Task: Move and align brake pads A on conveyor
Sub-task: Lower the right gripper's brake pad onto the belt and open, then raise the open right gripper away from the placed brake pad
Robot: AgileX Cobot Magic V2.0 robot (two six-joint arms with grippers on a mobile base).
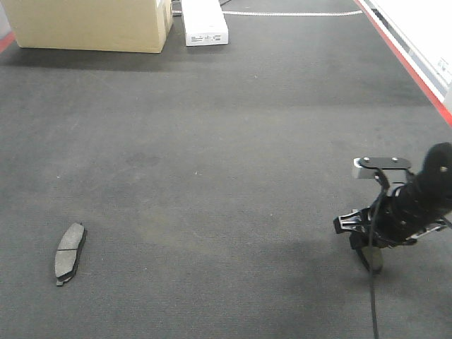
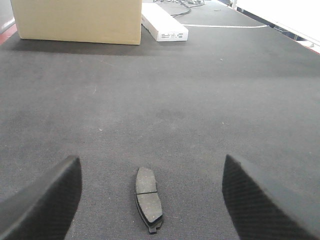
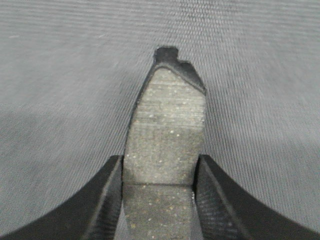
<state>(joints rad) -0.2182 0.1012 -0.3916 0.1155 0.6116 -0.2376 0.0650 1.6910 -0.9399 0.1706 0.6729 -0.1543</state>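
Right wrist-mounted, up close: right gripper (image 3: 160, 172) drawn in to pad width and clamped on the held brake pad (image 3: 167, 130), fingers (image 3: 107, 200) pressing both long edges level with the groove, tabbed end pointing away over the conveyor (image 3: 60, 75). Cannot tell whether lifted or resting on the belt. Placed by the exterior front-facing camera far from the cardboard box (image 1: 92, 25), well off to its right and nearer the robot. Judged a carry-and-align step: hold the squeeze firm, travel low, turn the wrist until parallel with the lying brake pad (image 1: 70, 253), set flat before releasing. Only in the left wrist-mounted view: left gripper (image 2: 150, 160) spread wide, gripping nothing, held back short of that lying brake pad, likewise far from the box. Only from the front: both pads well apart across the belt.
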